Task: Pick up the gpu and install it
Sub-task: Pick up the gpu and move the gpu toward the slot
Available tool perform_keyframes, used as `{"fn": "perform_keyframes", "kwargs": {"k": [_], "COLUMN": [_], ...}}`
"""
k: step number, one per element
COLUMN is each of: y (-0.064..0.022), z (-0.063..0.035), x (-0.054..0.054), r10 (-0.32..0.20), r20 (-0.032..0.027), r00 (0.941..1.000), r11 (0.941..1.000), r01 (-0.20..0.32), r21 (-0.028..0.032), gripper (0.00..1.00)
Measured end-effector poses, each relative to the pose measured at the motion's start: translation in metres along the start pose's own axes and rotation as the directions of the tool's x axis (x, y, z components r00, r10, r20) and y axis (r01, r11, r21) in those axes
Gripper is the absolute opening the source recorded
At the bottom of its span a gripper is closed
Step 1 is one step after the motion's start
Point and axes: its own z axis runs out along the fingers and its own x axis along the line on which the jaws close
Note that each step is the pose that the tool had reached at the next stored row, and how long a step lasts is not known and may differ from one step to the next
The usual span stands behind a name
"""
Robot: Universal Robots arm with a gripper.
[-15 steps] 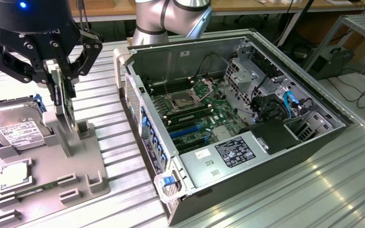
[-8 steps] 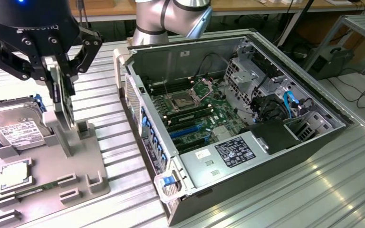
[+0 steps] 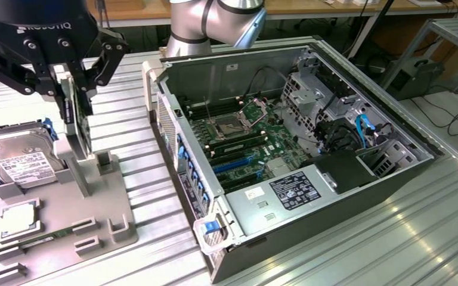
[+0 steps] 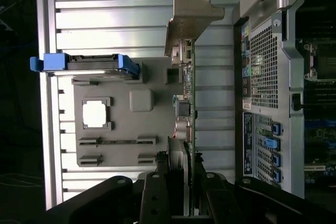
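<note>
gripper (image 3: 74, 89) clamped on gpu (image 3: 78, 122), card upright and edge-on over grey holder tray (image 3: 93, 220), seated or lifted unclear, hard drive (image 3: 14, 158) alongside, open pc case (image 3: 348, 226) toward exterior view's right

The gpu (image 3: 76, 119) is clamped upright between the fingers of the gripper (image 3: 76, 89) over the grey holder tray (image 3: 70, 199). Room there is narrowed on the exterior view's left by the hard drive (image 3: 14, 158) standing near it. Between the tray and the computer case (image 3: 333, 238) a bare strip of ribbed table (image 3: 157, 202) is left. The case's near wall (image 3: 167, 128) is raised in the way. The case is laid open upward, and the blue slots (image 3: 233, 162) on the motherboard (image 3: 269, 134) are left uncovered from above. Room beyond them is taken up by a black shroud (image 3: 344, 173) and cables (image 3: 362, 128).
</note>
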Motion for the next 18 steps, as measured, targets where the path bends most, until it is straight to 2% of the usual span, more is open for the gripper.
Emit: {"fn": "perform_keyframes", "kwargs": {"k": [14,16,18], "y": [0.0008,0.0011,0.0011], "z": [-0.0229,-0.0289,-0.0296], "x": [0.0,0.0,0.0], "r10": [0.0,0.0,0.0], "r20": [0.0,0.0,-0.0001], "r00": [1.0,1.0,1.0], "r11": [1.0,1.0,1.0], "r01": [0.0,0.0,0.0], "r21": [-0.0001,0.0,-0.0001], "gripper": [0.28,0.28,0.28]}}
